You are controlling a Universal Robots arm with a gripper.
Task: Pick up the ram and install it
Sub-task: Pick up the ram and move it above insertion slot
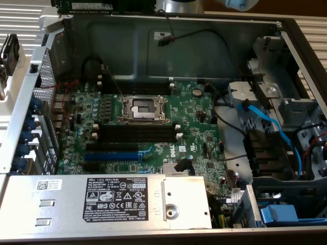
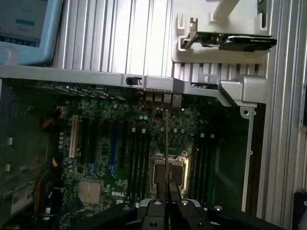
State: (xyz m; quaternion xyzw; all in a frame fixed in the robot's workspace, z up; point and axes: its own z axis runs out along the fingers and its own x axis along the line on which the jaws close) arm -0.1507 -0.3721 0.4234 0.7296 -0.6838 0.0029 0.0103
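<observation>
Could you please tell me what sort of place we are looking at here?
Probably a computer assembly or repair bench: an open Dell desktop case lies on a ribbed metal surface, exposing its green motherboard, CPU socket and labelled power supply.

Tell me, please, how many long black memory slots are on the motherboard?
4 memory slots: one pair above the CPU socket in the exterior view, one pair below it; none appears hidden.
</observation>
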